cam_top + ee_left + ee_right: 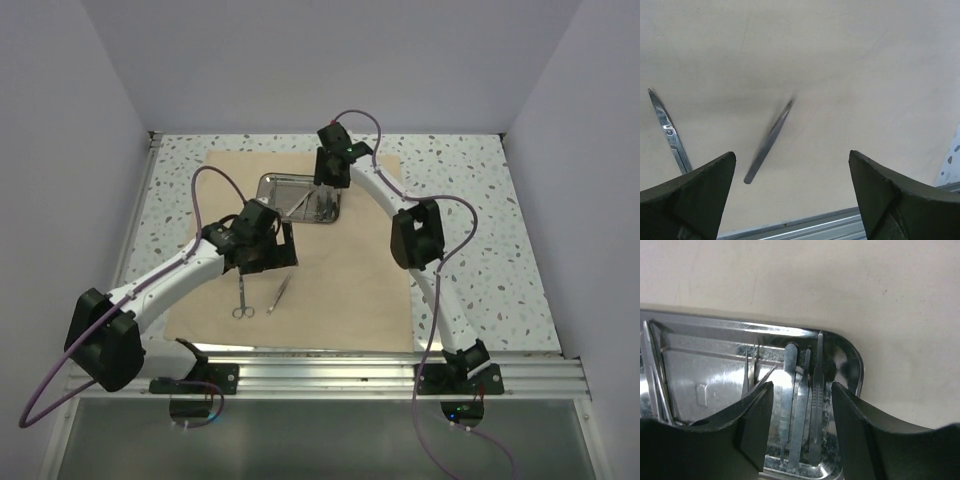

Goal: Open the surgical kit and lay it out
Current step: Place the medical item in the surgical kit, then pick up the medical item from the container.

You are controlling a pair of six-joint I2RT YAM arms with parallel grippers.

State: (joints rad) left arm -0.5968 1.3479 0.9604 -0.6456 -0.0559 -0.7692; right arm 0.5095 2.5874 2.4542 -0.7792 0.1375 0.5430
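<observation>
Over the cloth (350, 290), the left gripper (791, 160) is wide open above the tweezers (767, 142); the right gripper (801, 390) sits around tools (815, 405) in the tray (850, 355), hold unclear

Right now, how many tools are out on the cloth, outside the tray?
2. The scissors lie on the cloth near its front edge; the tweezers lie just right of them. More sit in the tray, some possibly hidden.
</observation>
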